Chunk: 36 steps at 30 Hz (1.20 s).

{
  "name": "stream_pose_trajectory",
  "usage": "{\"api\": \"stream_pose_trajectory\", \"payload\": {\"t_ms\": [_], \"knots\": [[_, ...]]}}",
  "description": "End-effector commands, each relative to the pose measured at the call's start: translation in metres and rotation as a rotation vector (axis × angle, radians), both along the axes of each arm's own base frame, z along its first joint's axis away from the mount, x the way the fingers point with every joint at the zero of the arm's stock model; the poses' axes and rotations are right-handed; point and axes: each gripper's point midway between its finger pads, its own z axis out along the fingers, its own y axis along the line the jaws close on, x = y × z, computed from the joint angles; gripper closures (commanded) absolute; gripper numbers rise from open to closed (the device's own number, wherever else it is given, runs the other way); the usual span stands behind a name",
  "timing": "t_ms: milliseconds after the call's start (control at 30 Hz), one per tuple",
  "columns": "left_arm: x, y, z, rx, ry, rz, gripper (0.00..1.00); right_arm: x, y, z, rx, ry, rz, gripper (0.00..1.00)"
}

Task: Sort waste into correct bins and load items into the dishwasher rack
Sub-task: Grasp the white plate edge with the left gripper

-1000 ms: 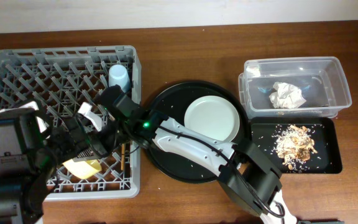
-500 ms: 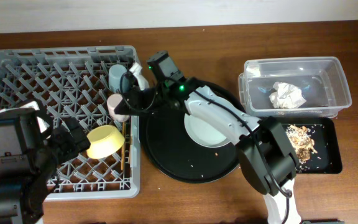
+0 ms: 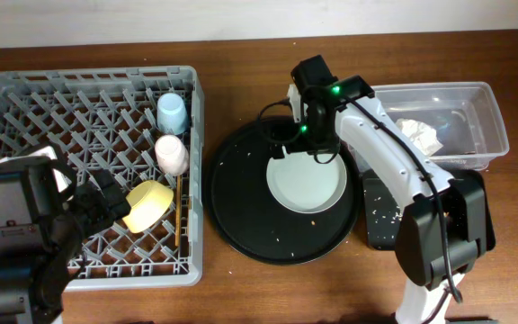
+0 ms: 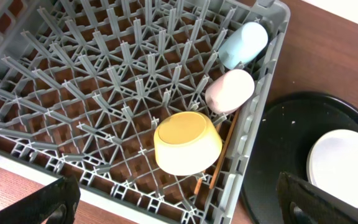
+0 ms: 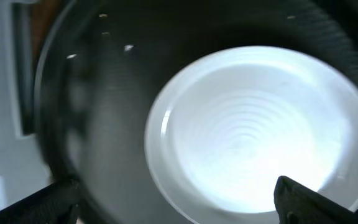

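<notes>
The grey dishwasher rack [image 3: 88,74] holds a blue cup [image 3: 171,112], a pink cup [image 3: 171,155], a yellow bowl [image 3: 147,205] lying tilted and wooden chopsticks [image 3: 180,216] along its right wall. My left gripper [image 3: 106,200] hovers open over the rack's front part; between its jaws I see the bowl [image 4: 187,142] and pink cup [image 4: 230,90]. My right gripper [image 3: 306,148] stands open above the pale plate [image 3: 308,189], which lies on the round black tray. The plate [image 5: 253,130] takes up much of the right wrist view. A white tissue [image 3: 418,133] lies in the clear tub [image 3: 479,99].
The round black tray [image 3: 241,207] sits between the rack and the bins. The shallow black tray [image 3: 380,216] with pale crumbs lies in front of the tub, mostly hidden under my right arm. Bare wooden table runs along the front edge.
My right arm swung from the rack to above the plate, leaving the pink cup lying in the rack, and its jaws opened. The left arm stayed put.
</notes>
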Motion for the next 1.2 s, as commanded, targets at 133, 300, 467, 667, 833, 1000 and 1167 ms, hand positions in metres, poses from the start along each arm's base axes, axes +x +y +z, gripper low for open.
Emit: {"api": "stream_pose_trajectory", "payload": {"t_ms": [133,300,467,667,833,1000,1167], "knots": [[-0.001,0.000,0.003,-0.005,-0.012,0.005,0.01,0.032,-0.143,0.119,-0.347,-0.264,-0.238,0.02],[0.019,-0.006,0.021,-0.032,-0.121,-0.023,0.01,0.033,-0.235,0.124,-0.418,-0.240,-0.451,0.01],[0.052,-0.137,0.024,-0.388,-0.127,-0.562,0.44,0.031,-0.252,0.124,-0.423,-0.231,-0.493,0.01],[0.078,-0.314,-0.086,-0.273,0.131,-0.950,0.50,0.031,-0.252,0.124,-0.423,-0.231,-0.493,0.01],[0.078,-0.394,-0.187,-0.033,0.185,-1.039,0.50,0.031,-0.252,0.124,-0.423,-0.231,-0.492,0.01],[0.068,-0.448,-0.243,0.070,0.132,-1.147,0.50,0.031,-0.252,0.124,-0.423,-0.231,-0.492,0.01],[0.085,-0.446,-0.284,0.186,0.118,-1.081,0.50,0.031,-0.252,0.124,-0.423,-0.232,-0.493,0.01]]}}
